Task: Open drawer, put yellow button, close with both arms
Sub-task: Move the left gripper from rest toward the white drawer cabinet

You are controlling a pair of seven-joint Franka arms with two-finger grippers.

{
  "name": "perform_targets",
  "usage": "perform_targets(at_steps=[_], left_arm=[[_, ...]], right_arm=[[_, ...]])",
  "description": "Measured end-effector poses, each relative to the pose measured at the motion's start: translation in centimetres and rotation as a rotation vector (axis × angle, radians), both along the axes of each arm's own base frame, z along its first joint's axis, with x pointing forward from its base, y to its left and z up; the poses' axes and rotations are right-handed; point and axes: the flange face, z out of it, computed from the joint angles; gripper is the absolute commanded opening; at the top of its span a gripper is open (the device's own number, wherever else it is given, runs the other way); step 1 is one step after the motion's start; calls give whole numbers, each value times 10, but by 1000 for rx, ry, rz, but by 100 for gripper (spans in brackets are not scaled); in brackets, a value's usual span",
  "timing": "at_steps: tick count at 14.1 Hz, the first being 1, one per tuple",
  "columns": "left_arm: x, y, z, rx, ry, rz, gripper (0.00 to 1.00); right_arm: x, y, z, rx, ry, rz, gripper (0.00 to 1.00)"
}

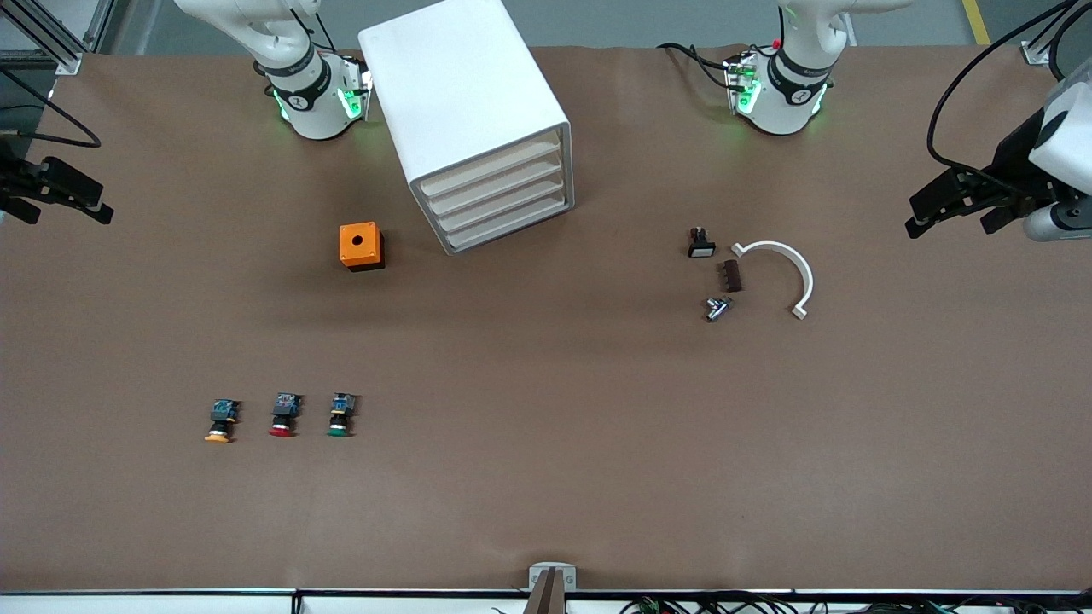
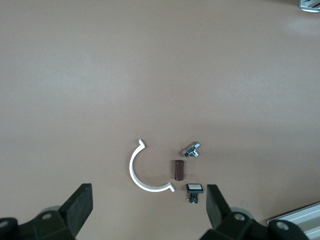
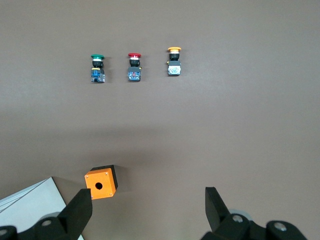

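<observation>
The right gripper (image 3: 148, 207) hangs high over the brown counter (image 3: 240, 125), its two black fingers (image 3: 80, 212) spread wide with nothing between them. Beneath it an orange box (image 3: 101, 183) with a round hole sits beside the white cabinet's corner (image 3: 30, 207). Well apart lie three push-buttons in a row: green button (image 3: 97, 68), red button (image 3: 134, 67), yellow button (image 3: 174, 61).

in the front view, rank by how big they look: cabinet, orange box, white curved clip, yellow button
1. cabinet
2. white curved clip
3. orange box, smaller span than the clip but more solid
4. yellow button, smallest
</observation>
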Motion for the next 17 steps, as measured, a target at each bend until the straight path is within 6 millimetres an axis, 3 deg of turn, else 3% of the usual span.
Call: perform_targets(at_steps=[6, 11, 14, 17], left_arm=[[1, 1, -1, 0, 2, 1, 100], [11, 44, -15, 0, 27, 78, 100], [21, 50, -34, -1, 62, 88, 100], [36, 42, -74, -2, 135, 76, 100]], right_arm=[[0, 0, 0, 0, 1, 0, 100], [0, -1, -1, 0, 2, -1, 100], [0, -1, -1, 0, 2, -1, 100], [0, -1, -1, 0, 3, -1, 100]])
